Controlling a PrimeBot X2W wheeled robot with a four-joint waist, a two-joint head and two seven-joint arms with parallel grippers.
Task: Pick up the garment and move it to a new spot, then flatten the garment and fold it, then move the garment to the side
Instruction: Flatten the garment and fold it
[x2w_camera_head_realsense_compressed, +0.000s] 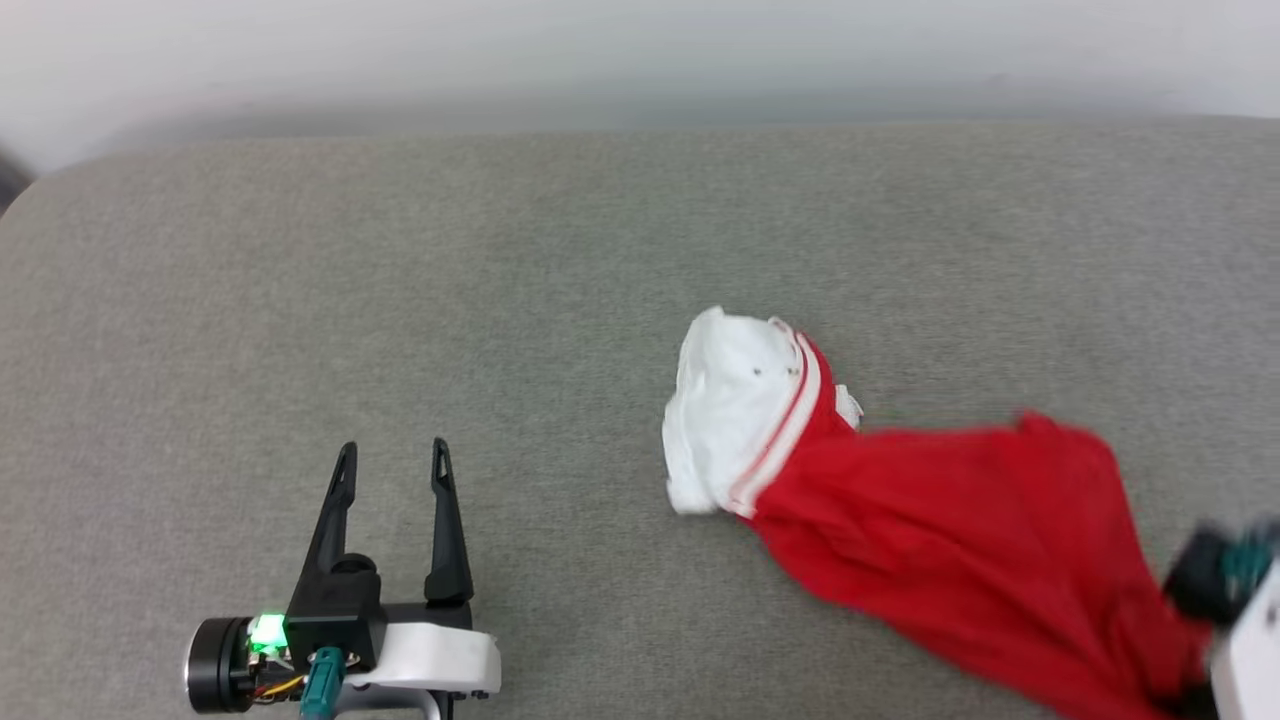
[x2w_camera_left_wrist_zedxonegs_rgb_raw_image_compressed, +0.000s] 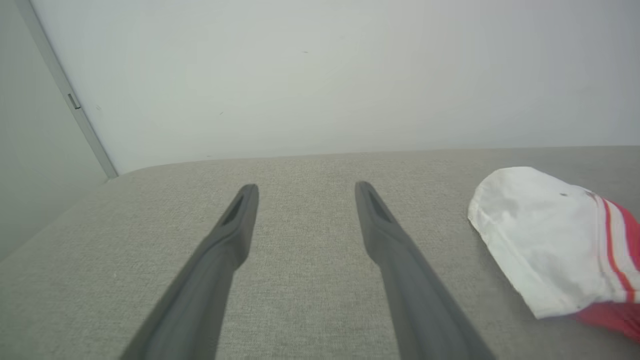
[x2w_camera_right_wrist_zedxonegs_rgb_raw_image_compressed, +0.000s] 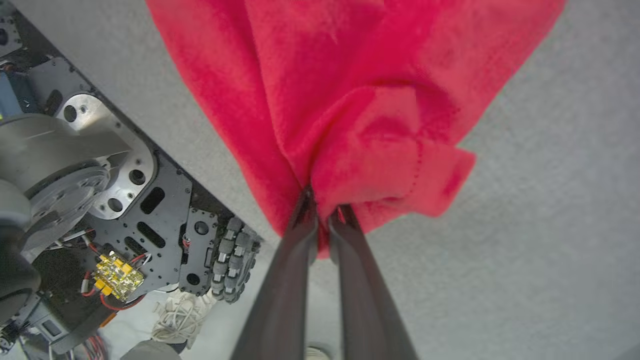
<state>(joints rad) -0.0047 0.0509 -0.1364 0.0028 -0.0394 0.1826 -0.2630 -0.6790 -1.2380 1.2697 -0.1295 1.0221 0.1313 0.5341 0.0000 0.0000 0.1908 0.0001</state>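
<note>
The garment (x2w_camera_head_realsense_compressed: 960, 540) is a red shirt with a white sleeve (x2w_camera_head_realsense_compressed: 735, 405) and red-white trim, stretched across the grey surface at the right. My right gripper (x2w_camera_right_wrist_zedxonegs_rgb_raw_image_compressed: 324, 207) is shut on a bunched red edge of the garment (x2w_camera_right_wrist_zedxonegs_rgb_raw_image_compressed: 350, 100), and the cloth is pulled taut toward the lower right of the head view, where the right wrist (x2w_camera_head_realsense_compressed: 1235, 590) shows blurred. My left gripper (x2w_camera_head_realsense_compressed: 392, 460) rests open at the lower left, well clear of the cloth. The left wrist view shows its fingers (x2w_camera_left_wrist_zedxonegs_rgb_raw_image_compressed: 240, 215) spread, with the white sleeve (x2w_camera_left_wrist_zedxonegs_rgb_raw_image_compressed: 545, 235) off to the right.
The grey fabric surface (x2w_camera_head_realsense_compressed: 500, 250) ends at a pale wall behind, with a rounded corner at the far left. In the right wrist view the surface's near edge shows, and below it the robot's base (x2w_camera_right_wrist_zedxonegs_rgb_raw_image_compressed: 125, 200) with a wheel and wiring.
</note>
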